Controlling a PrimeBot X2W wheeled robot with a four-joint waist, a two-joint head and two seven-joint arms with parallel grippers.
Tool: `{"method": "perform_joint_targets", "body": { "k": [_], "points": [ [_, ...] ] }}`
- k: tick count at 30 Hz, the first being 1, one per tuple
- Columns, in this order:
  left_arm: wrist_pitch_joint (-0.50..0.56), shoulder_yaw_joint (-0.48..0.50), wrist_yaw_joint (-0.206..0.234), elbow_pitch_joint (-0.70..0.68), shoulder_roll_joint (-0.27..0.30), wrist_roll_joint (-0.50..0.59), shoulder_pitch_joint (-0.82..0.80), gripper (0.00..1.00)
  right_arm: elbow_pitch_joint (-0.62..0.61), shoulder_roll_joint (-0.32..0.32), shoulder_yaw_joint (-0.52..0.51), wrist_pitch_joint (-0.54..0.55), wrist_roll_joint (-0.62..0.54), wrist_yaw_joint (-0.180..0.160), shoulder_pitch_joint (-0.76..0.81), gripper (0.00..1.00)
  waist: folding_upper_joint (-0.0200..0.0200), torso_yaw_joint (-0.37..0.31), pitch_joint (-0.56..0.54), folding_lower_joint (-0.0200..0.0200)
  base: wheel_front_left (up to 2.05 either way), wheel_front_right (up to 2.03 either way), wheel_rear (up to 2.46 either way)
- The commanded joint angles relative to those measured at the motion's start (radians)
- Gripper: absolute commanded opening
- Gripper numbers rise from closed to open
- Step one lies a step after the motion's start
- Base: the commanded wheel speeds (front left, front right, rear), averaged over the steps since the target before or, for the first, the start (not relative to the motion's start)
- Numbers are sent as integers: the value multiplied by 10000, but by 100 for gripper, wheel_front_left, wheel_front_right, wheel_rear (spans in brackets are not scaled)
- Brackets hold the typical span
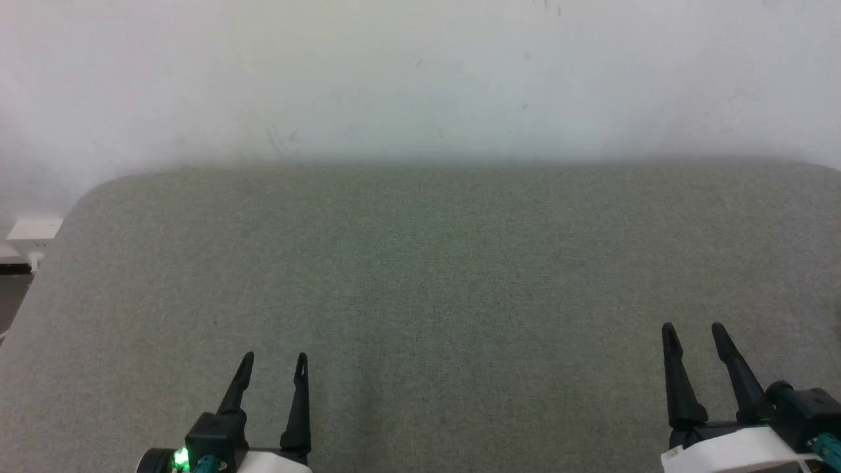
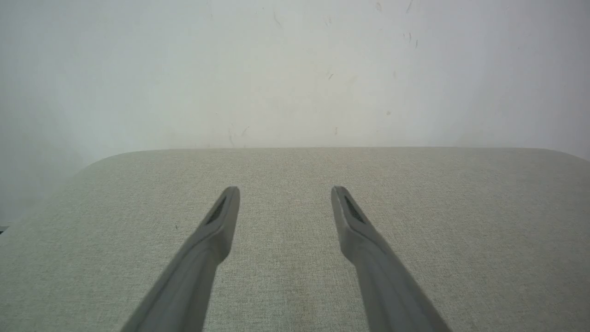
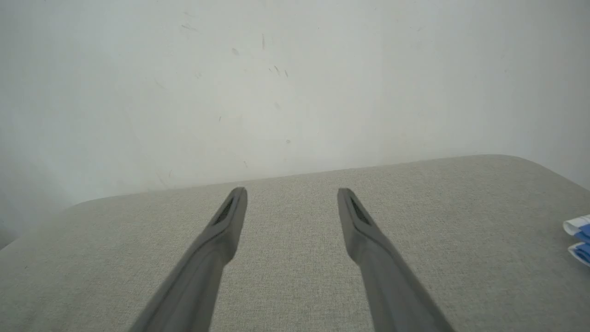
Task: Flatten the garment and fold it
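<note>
Grey fabric counter [image 1: 420,263], white wall [image 1: 420,79], garment [image 3: 580,240] barely in shot
It's just a blue-and-white sliver on the counter at the right edge of the right wrist view, rest cut off. I'd swing right and centre it before grabbing. The right pincer [image 1: 693,327] and left pincer [image 1: 274,358] both gape apart, empty.

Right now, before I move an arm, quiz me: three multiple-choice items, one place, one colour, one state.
1. Where is the blue and white cloth in the right wrist view? A right edge B centre C top
2. What colour is the padded surface? A red B grey-green C black
3. The left gripper and right gripper are: A both shut B both open C one shut

A, it peeks in at the right edge; B, the weave looks grey-green; B, both stand spread, holding nothing.
</note>
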Motion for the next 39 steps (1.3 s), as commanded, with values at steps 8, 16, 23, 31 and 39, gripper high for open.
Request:
{"method": "perform_joint_targets", "body": {
  "k": [8, 16, 23, 31, 39],
  "points": [
    [10, 26, 94, 10, -52, -31, 13, 100, -50, 42, -46, -47, 70, -9, -30, 100, 0, -1, 123, 0, 0, 0, 0],
    [18, 4, 23, -8, 3, -11, -9, 0, -25, -7, -81, 29, -9, 0, -15, 0, 0, -11, 147, 1, 0, 0, 0],
    [165, 40, 26, -79, 0, 29, -66, 0, -72, -5, -51, 172, -143, -1, -78, 0, 0, -30, 151, 1, 0, 0, 0],
    [332, 80, 30, -159, -4, 73, -130, 0, -125, -1, -18, 335, -296, -1, -149, 0, 0, -53, 157, 1, 0, 0, 0],
    [501, 120, 33, -239, -8, 118, -195, 0, -179, 2, 16, 499, -449, -2, -220, 0, 0, -75, 162, 1, 0, 0, 0]
  ]
}}
